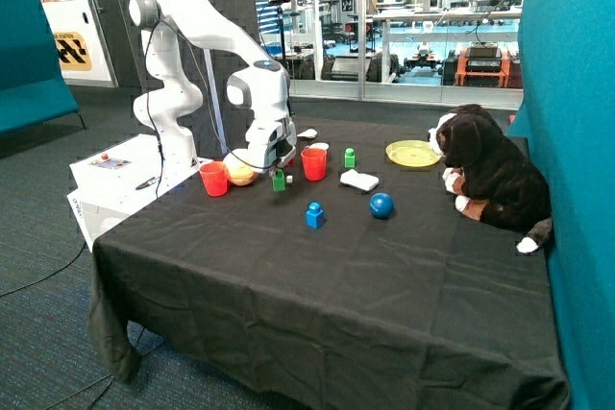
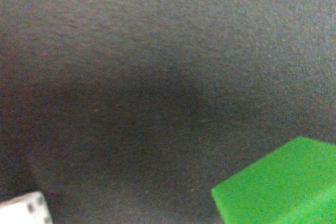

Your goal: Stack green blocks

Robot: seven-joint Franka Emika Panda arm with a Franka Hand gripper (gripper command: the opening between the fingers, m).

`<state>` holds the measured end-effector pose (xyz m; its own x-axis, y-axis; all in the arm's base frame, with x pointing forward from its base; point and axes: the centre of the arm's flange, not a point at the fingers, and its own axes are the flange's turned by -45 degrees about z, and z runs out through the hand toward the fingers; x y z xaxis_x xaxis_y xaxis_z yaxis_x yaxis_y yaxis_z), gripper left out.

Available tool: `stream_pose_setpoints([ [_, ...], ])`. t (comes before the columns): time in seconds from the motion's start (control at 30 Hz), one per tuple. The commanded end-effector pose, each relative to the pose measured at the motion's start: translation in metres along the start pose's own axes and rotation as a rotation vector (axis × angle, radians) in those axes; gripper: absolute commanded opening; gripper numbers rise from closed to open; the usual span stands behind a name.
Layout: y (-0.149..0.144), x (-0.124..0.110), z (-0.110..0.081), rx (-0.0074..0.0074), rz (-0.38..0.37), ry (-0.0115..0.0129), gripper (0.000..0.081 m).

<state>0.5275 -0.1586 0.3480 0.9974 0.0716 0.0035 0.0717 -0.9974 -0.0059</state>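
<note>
Black table [image 1: 317,285] under me; my claw [image 1: 277,162] hangs low between the two red cups [image 1: 213,179]; green block [image 1: 279,180] is right at its tip, near one edge of my wrist view; second green block [image 1: 350,157] beyond the other cup; finger state: cannot tell.

Bright daylight from rear windows, wrist view blurred, perhaps shadowed centre

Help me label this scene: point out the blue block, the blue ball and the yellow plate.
blue block [image 1: 314,216]: outside view, its front face.
blue ball [image 1: 381,205]: outside view, middle of the ball.
yellow plate [image 1: 398,157]: outside view, its near rim.
</note>
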Motion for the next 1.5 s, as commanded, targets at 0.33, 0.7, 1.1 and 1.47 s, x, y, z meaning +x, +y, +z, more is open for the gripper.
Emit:
stream_pose_setpoints([
  [0.33, -0.044, 0.016, -0.055, -0.0057, -0.076, -0.0037, 0.0000],
  [0.7, -0.089, 0.024, -0.076, -0.0056, -0.157, -0.0039, 0.0000],
  [1.1, -0.141, 0.006, -0.083, -0.0054, -0.259, -0.0042, 0.0000],
  [1.47, -0.168, -0.021, -0.076, -0.0053, -0.297, -0.0043, 0.0000],
])
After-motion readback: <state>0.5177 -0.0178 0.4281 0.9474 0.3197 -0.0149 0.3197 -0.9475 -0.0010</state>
